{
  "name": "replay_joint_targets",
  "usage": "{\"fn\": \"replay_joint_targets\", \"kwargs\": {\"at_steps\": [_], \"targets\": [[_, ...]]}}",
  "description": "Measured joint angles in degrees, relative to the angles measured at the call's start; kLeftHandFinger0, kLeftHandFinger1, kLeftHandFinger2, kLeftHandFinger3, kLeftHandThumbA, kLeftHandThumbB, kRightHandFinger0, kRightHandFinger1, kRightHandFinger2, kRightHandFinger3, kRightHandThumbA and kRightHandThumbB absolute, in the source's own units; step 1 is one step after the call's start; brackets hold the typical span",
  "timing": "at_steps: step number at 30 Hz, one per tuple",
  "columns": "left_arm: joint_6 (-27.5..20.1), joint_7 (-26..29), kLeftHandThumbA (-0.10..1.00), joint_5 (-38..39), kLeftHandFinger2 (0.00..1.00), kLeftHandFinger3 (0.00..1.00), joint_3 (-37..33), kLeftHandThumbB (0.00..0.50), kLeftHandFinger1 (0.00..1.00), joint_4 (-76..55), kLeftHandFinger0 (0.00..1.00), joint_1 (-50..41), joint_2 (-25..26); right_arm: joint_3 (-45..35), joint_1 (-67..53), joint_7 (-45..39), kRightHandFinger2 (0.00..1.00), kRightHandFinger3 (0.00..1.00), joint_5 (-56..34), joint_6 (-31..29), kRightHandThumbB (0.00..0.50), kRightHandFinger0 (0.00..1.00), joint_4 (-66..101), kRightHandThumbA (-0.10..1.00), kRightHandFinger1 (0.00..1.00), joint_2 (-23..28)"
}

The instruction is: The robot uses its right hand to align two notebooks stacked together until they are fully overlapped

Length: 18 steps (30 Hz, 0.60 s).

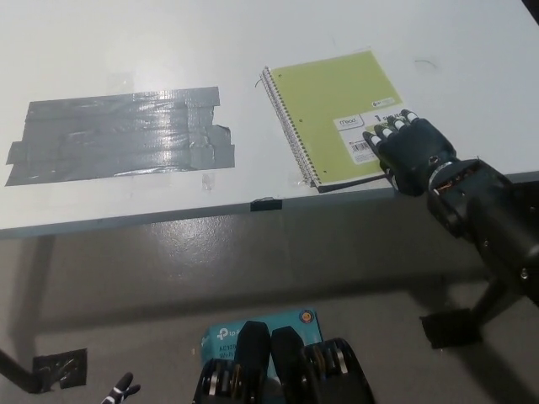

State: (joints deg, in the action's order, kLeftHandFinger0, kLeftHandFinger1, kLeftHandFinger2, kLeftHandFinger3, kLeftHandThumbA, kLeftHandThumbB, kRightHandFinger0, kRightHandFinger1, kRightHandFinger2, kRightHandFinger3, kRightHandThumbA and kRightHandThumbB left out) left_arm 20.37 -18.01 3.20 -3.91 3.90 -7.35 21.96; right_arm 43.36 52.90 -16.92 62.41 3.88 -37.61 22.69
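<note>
Notebooks [333, 109] lie on the white counter [126, 50], close to its front edge and over on your right side. You see a yellow-green cover on top, with its wire spiral running down the left side. Only a thin dark strip of the lower one peeks out along the bottom edge, so the two look almost matched up. The stack sits a little tilted, not square with the counter edge.

Your black right hand [410, 153] rests flat on the lower right corner of the top cover, next to the white label [360, 135]. Its fingers [389, 131] are stretched out and lie side by side, pointing up and to the left. It grips nothing; it just presses on the cover.

A big patch of gray tape [118, 133] is stuck to the counter, well apart from the stack, on the left. A small dark clip [266, 203] sits on the counter's front edge between them.

Your left hand is hard to find; only a tiny dark bit shows at the bottom left, too small to tell.
</note>
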Motion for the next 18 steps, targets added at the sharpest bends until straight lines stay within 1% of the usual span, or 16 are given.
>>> {"fn": "replay_joint_targets", "kwargs": {"at_steps": [1, 3, 5, 6, 7, 9, 10, 13, 15, 16, 17, 18], "targets": [[-0.1, 0.0, 1.0, -0.1, 0.7, 1.0, -0.1, 0.5, 0.58, 0.0, 0.55, 0.0, 0.0, -0.1, 0.0, -0.1, 1.0, 1.0, 0.0, 0.2, 0.416, 1.0, 0.0, 1.0, 1.0, 0.0], [-0.2, 0.0, 1.0, -0.1, 0.71, 1.0, -0.1, 0.5, 0.58, 0.0, 0.56, 0.0, 0.0, -0.2, 0.0, -0.1, 1.0, 1.0, 0.0, 0.4, 0.42, 1.0, 0.0, 1.0, 1.0, -0.1], [-0.4, 0.0, 1.0, -0.2, 0.7, 1.0, -0.2, 0.5, 0.57, 0.0, 0.52, 0.0, 0.0, -0.2, 0.0, -0.2, 1.0, 1.0, 0.1, 0.6, 0.421, 1.0, 0.0, 1.0, 1.0, -0.2], [-0.6, 0.0, 1.0, -0.2, 0.69, 1.0, -0.2, 0.5, 0.57, 0.0, 0.52, 0.0, 0.0, -0.2, 0.0, -0.3, 1.0, 1.0, 0.1, 0.7, 0.41, 1.0, 0.0, 1.0, 1.0, -0.2], [-0.8, 0.0, 1.0, -0.2, 0.69, 1.0, -0.2, 0.5, 0.56, 0.0, 0.51, 0.0, 0.0, -0.2, 0.1, -0.5, 1.0, 1.0, 0.2, 0.8, 0.408, 1.0, -0.1, 1.0, 1.0, -0.3], [-1.0, 0.0, 1.0, -0.3, 0.68, 1.0, -0.2, 0.5, 0.56, 0.0, 0.48, 0.0, 0.0, -0.2, 0.2, -0.8, 1.0, 1.0, 0.4, 1.1, 0.414, 1.0, 0.0, 1.0, 1.0, -0.5], [-1.1, 0.0, 1.0, -0.3, 0.68, 1.0, -0.2, 0.5, 0.56, 0.0, 0.5, 0.0, 0.0, -0.2, 0.2, -1.0, 1.0, 1.0, 0.5, 1.3, 0.421, 1.0, 0.0, 1.0, 1.0, -0.7], [-1.1, 0.0, 1.0, -0.4, 0.68, 1.0, -0.3, 0.5, 0.56, -0.1, 0.5, -0.1, 0.0, -0.1, 0.4, -1.6, 1.0, 1.0, 1.0, 2.2, 0.47, 1.0, -0.4, 1.0, 1.0, -1.3], [-1.1, 0.0, 1.0, -0.4, 0.68, 1.0, -0.4, 0.5, 0.56, -0.3, 0.5, -0.2, 0.0, 0.0, 0.6, -2.2, 1.0, 1.0, 1.4, 3.1, 0.475, 1.0, -0.6, 1.0, 1.0, -1.8], [-1.1, 0.0, 1.0, -0.4, 0.68, 1.0, -0.4, 0.5, 0.56, -0.3, 0.46, -0.2, 0.0, 0.0, 0.6, -2.6, 1.0, 1.0, 1.6, 3.6, 0.478, 1.0, -0.6, 1.0, 1.0, -2.1], [-1.1, 0.0, 1.0, -0.4, 0.68, 1.0, -0.4, 0.5, 0.55, -0.3, 0.42, -0.2, 0.0, 0.0, 0.7, -3.0, 1.0, 1.0, 1.9, 4.2, 0.492, 1.0, -0.6, 1.0, 1.0, -2.4], [-1.1, 0.0, 1.0, -0.4, 0.68, 1.0, -0.4, 0.5, 0.56, -0.3, 0.43, -0.3, 0.0, 0.0, 0.7, -3.6, 1.0, 1.0, 2.1, 5.0, 0.497, 1.0, -0.6, 1.0, 1.0, -2.8]]}}
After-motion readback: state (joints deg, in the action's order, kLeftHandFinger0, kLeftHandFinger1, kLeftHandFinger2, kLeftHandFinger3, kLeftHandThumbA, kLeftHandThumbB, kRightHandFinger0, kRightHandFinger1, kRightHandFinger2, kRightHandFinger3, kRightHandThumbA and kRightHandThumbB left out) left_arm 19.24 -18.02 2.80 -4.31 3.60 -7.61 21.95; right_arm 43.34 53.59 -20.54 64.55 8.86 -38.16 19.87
